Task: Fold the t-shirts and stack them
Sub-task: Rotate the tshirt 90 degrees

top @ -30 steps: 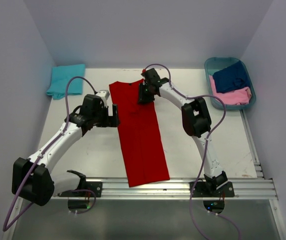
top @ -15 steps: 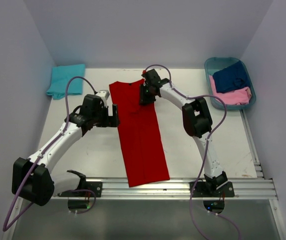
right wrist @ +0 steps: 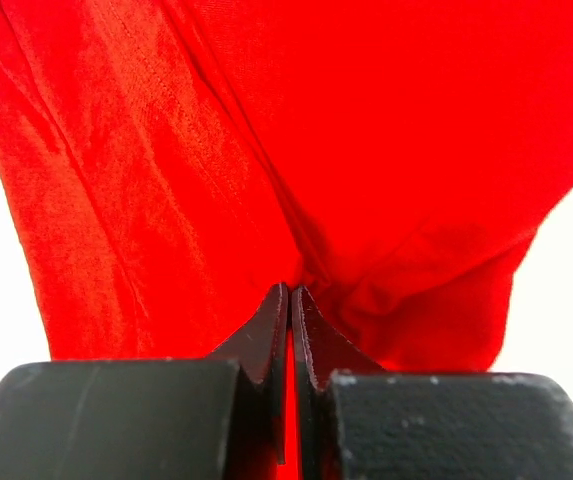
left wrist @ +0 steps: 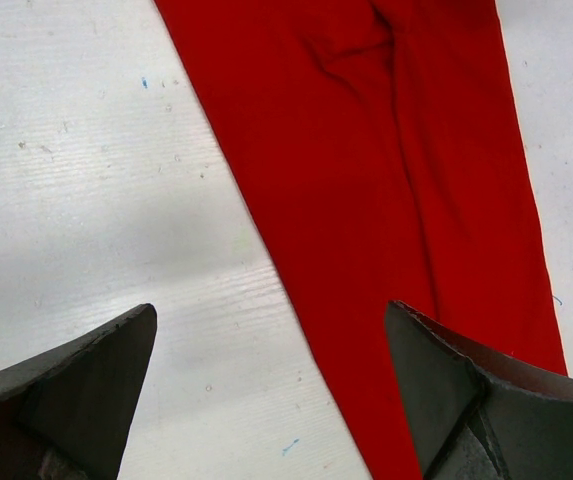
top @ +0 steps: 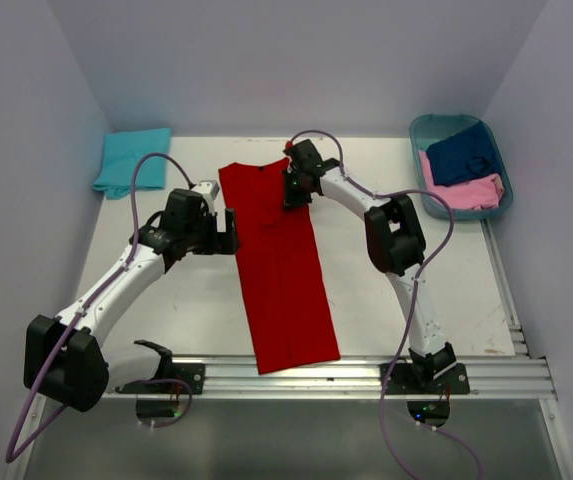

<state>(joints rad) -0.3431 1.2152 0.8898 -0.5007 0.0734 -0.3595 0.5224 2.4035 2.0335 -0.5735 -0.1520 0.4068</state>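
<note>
The red t-shirt (top: pixel 281 260) lies folded into a long narrow strip down the middle of the table. My right gripper (top: pixel 294 196) is shut on a pinch of its cloth near the far right edge; the right wrist view shows the red cloth (right wrist: pixel 296 160) bunched at the closed fingertips (right wrist: pixel 291 292). My left gripper (top: pixel 230 232) is open at the strip's left edge, one finger over bare table, the other over the red cloth (left wrist: pixel 396 180). A folded turquoise t-shirt (top: pixel 131 160) lies at the far left. Navy (top: pixel 463 155) and pink (top: pixel 463 191) t-shirts lie in the basket.
The teal oval basket (top: pixel 421 130) stands at the far right corner. Side walls enclose the table left and right. A metal rail (top: pixel 366 375) runs along the near edge by the arm bases.
My right gripper has shifted slightly to the right with the pinched red cloth. The left arm has not moved.
</note>
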